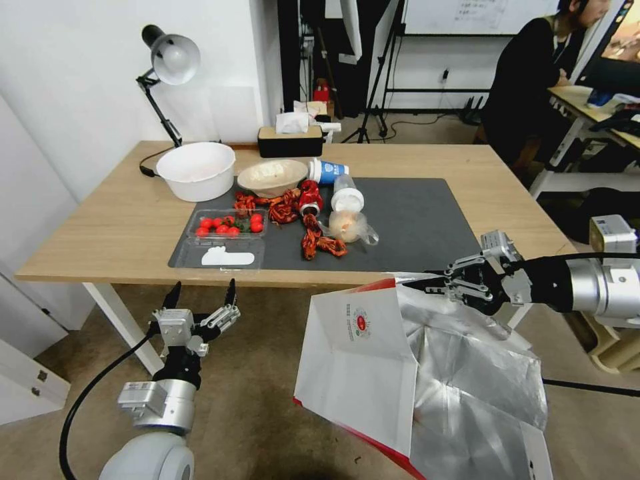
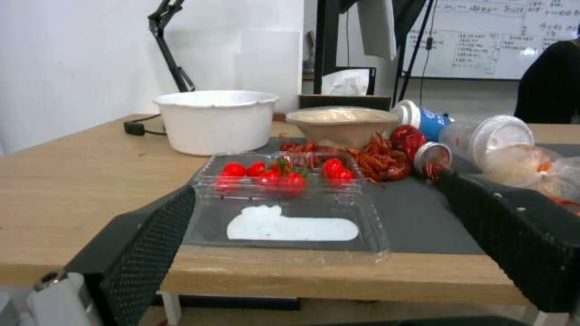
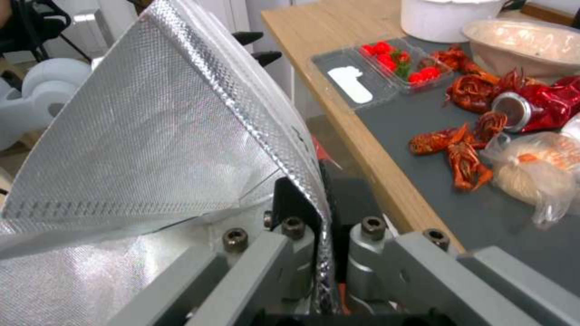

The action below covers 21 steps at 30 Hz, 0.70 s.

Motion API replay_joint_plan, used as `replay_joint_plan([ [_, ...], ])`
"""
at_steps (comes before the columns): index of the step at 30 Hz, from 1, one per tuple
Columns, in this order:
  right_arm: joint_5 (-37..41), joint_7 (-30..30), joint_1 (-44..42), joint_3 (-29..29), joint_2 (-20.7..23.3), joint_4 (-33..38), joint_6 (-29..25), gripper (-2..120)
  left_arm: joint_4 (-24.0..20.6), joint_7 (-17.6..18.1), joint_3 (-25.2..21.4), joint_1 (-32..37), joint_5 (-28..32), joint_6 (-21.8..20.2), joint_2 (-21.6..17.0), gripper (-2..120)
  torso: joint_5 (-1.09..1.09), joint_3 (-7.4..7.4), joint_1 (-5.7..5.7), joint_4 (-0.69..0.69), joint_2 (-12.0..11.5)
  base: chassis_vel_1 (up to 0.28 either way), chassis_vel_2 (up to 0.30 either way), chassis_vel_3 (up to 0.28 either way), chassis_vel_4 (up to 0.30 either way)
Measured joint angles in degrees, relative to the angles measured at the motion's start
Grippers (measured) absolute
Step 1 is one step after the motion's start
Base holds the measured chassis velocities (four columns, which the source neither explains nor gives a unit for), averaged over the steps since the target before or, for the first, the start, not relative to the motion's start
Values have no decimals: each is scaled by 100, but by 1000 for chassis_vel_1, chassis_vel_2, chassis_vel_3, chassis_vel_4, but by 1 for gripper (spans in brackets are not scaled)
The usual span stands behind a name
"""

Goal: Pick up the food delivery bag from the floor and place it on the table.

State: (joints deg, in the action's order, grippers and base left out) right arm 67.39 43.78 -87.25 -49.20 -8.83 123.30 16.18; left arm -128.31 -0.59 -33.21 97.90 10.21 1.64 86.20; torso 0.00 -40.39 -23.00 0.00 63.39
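Food delivery bag (image 1: pixel 360 373) hangs by its upper rim from the right gripper (image 1: pixel 433 285), just off the front edge of the table (image 1: pixel 100 227), near that edge's right half; its top rim sits about level with the tabletop and its lower corner hangs down toward the floor (image 1: pixel 253 400). I cannot tell whether that corner touches the floor. Seen from the head, the bag fills the 5 o'clock part of the picture, white face and small round red logo (image 1: pixel 361 323) turned forward, mouth gaping to show crumpled silver foil lining (image 1: pixel 467 373).

In the right wrist view the gripper's fingers (image 3: pixel 290 199) are pinched onto the foil-lined rim, one inside the mouth and one outside. The bag looks light and soft: thin paper and foil that fold and sag instead of holding a box shape, so a single-point pinch lets it swing and tilt. The foil probably slips more than the paper does. A hold where paper and lining are doubled at the rim, or on a strap handle, seems the safest; the straps are not plainly visible.

The left gripper (image 1: pixel 201 295) waits at 7 o'clock, below the table edge, fingers spread and pointing up, holding nothing. A clear tray of cherry tomatoes (image 1: pixel 228 224) sits on the dark grey mat (image 1: pixel 420 220) beyond it.
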Motion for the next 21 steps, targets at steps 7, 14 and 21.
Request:
replay_joint_plan([
  [7,-1,0,-2,1,-1,8,-1,0,-33,78,50,12,-31,-47,-3,100,0,-90,-81,0,170,0,0,0,0],
  [14,0,-6,-5,2,8,10,3,0,-44,68,45,13,-37,-48,-18,100,0,-97,-89,0,187,0,0,0,0],
  [21,41,-23,0,-12,20,27,8,0,-22,67,29,4,-37,-2,-28,100,0,-84,-80,0,165,0,0,0,0],
])
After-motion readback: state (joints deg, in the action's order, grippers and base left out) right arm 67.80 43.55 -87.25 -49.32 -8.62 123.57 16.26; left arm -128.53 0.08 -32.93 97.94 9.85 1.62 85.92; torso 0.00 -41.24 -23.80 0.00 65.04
